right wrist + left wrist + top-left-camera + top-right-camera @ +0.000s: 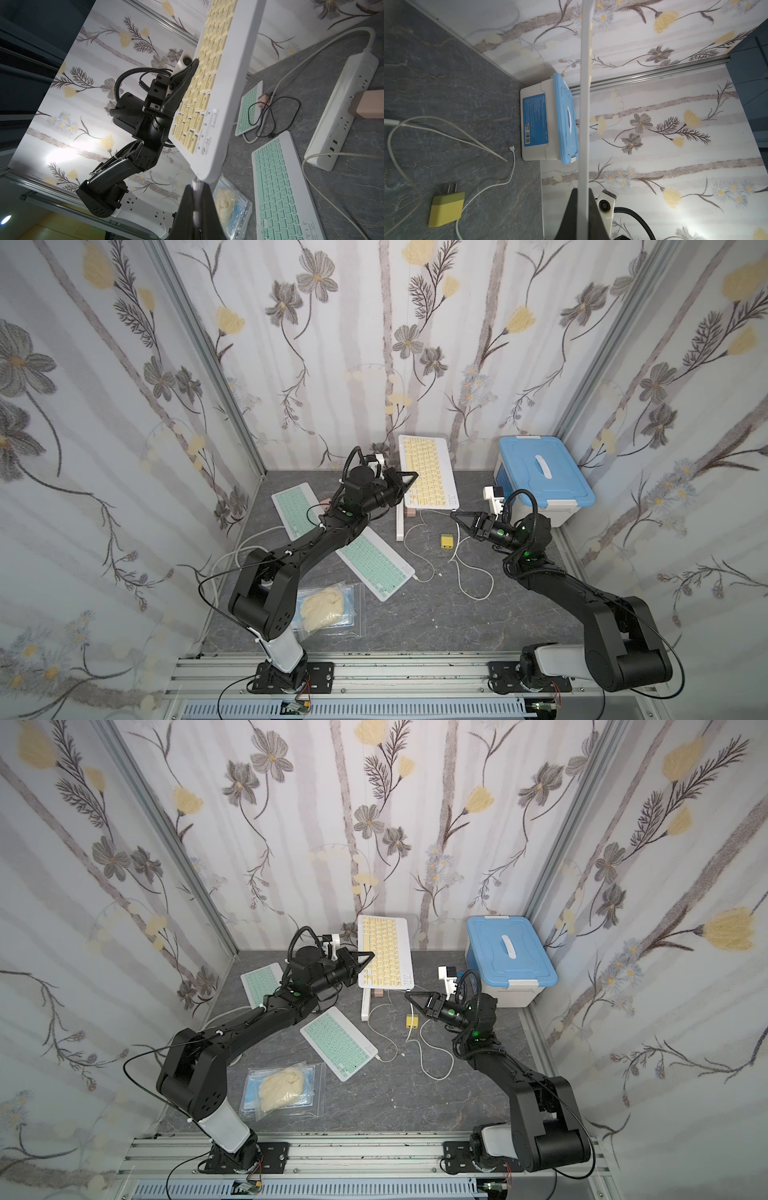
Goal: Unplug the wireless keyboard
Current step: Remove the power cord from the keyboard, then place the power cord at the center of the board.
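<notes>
The right wrist view shows the right gripper (196, 188) pinching the white plug (195, 182) in the yellow keyboard (228, 83). The left gripper (409, 477), arm outstretched, clamps the keyboard's raised edge.

Back wall (353, 344): pale striped paper printed with grey and yellow flowers on thin dark stems.
Left wall (83, 448): same paper, leaning outward in both top views.
Right wall (685, 448): same paper, same lean.
Posts (210, 364): bare metal profiles running up both rear corners, between the wall panels.
Table (415, 614): dark grey, veined like stone, matt.
Rail (415, 668): silver slotted profiles along the near edge of the table.
Grille (374, 709): pale slotted strip just in front of the rail.
Light: a soft white glare (60, 153) lies on the wallpaper; a small round lamp (5, 219) glows outside the booth, where the room is dim.
</notes>
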### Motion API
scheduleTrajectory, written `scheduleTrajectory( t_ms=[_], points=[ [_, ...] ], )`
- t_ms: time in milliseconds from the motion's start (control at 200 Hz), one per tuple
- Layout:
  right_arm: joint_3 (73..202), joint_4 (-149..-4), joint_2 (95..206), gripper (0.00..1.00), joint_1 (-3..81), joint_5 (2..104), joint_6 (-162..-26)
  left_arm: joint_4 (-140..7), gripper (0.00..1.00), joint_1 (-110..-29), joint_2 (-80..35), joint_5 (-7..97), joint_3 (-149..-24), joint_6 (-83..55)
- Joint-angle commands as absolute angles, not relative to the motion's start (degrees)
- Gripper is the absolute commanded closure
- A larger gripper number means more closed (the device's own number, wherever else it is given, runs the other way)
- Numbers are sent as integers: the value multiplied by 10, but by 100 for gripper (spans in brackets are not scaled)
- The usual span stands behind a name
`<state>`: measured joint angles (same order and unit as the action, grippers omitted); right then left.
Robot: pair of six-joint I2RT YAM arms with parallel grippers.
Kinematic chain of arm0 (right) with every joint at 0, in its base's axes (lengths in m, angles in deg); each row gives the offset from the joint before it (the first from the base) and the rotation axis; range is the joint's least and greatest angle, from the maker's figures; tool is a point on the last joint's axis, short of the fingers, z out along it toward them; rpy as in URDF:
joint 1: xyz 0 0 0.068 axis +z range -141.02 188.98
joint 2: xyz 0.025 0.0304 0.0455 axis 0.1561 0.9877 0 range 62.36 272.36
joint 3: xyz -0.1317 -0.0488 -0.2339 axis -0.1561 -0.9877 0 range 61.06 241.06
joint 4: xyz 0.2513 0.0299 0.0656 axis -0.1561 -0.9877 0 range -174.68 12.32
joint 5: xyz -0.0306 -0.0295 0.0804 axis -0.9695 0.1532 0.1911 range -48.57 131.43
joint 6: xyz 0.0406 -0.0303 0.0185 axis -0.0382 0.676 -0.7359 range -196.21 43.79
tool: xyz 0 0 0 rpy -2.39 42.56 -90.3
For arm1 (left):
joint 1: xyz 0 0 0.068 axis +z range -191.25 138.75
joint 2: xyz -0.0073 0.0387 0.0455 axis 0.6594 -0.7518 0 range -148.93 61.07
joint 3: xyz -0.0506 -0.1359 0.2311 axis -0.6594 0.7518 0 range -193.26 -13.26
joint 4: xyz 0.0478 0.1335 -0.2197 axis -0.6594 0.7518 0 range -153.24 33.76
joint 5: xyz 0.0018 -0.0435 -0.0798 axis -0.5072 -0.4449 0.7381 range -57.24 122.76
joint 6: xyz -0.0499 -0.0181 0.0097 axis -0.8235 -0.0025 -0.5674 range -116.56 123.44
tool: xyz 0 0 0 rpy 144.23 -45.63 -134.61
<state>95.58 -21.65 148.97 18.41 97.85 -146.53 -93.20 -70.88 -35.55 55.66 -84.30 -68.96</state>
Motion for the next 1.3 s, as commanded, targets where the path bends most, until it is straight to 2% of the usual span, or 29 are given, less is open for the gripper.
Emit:
scheduleTrajectory(
  t_ms=[0,545,884,1134,1299],
  points=[
    [959,-189,1498,100,191,1032,-1465,-1023,100,-700,-342,423,-837,-694],
    [960,-207,1494,100,198,1062,-1445,-1041,100,-699,-372,409,-883,-708],
    [919,-287,1442,100,154,1070,-1402,-1044,100,-695,-369,445,-881,-708],
    [931,-555,1327,100,96,1032,-1263,-1045,100,-692,-364,481,-882,-700],
    [983,-789,1261,100,75,901,-1141,-1031,100,-692,-343,496,-866,-678]
  ],
)
